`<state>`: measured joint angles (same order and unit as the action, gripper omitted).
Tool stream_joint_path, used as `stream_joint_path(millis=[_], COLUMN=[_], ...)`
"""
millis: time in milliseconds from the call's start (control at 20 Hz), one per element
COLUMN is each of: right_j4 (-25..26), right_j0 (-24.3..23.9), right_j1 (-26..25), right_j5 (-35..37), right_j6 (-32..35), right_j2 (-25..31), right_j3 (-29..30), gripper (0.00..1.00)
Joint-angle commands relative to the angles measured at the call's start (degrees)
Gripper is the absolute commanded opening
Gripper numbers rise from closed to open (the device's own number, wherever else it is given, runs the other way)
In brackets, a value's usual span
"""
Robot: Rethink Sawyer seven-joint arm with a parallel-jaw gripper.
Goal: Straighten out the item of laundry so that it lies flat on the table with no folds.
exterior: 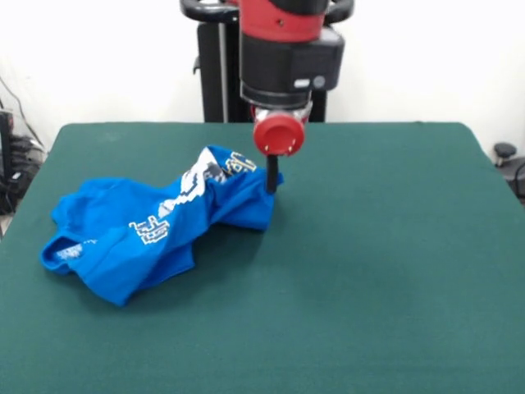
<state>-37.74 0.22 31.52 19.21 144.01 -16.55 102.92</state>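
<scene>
1. Where the table [385,312] lies nearest the camera, its dark green cloth is bare; the item of laundry [156,226] sits left of centre, a bright blue T-shirt crumpled and folded over itself, its white print twisted across the ridges.
2. Farther back, the shirt's right end rises in a bunched peak; the gripper [271,185] is pressed into it, dark fingers together, seemingly pinching the fabric.
3. Behind, the red and black arm [283,49] descends from above.
</scene>
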Motion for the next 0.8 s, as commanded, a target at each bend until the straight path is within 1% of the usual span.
stream_joint_path(millis=[50,300,400,450,550,650,700,800], right_j4=[-0.84,-1.95,-2.54,-3.53,-4.58,-4.82,-4.15,-3.51], right_j0=[-0.73,-0.03,-1.00,-2.44,-2.96,-2.15,-1.25,-1.40], right_j1=[2.35,1.24,0.74,0.93,0.84,1.61,2.23,4.18], right_j5=[7.68,6.55,5.19,3.62,1.98,3.21,4.68,6.52], right_j6=[6.74,8.76,7.84,6.49,6.45,7.96,8.79,8.61], right_j2=[9.17,9.80,11.73,14.30,16.66,16.66,15.41,15.24], right_j3=[5.06,4.03,4.27,5.40,6.16,6.28,5.99,6.83], gripper=[0.00,0.00,0.00,0.00,0.00,0.00,0.00,0.00])
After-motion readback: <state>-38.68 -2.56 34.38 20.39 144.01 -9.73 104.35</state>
